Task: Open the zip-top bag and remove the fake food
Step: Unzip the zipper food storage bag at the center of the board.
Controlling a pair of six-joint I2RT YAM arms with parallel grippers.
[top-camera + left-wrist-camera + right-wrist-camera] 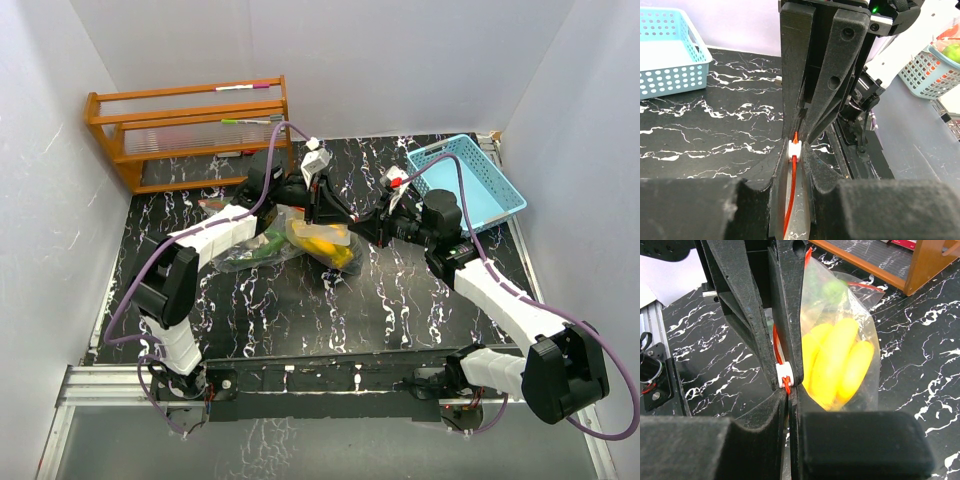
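yellow, smooth and curved, the plastic bananas (837,365) press against the clear crinkled film of the zip-top bag (860,315), with a round green fruit (832,288) blurred above them in another bag behind. the bag is still zipped, its fake food inside, and sits near the middle of the black, white-veined marble-pattern bench (300,310), held up between the two arms. whether its bottom touches the bench i cannot tell.

the right end effector (790,397) has its matte black, grainy fingers pressed together on the bag's top edge, just below a small white slider (784,373). the left end effector (794,165) meets it tip to tip from the opposite side, pinched on the same edge, with the thin red zip strip (791,200) running between its rough pads.

left of the held bag a second clear bag (250,250) with green pieces lies flat on the bench. a light-blue perforated basket (485,190) stands at the far right corner, and a slatted wooden rack (190,130) at the far left.
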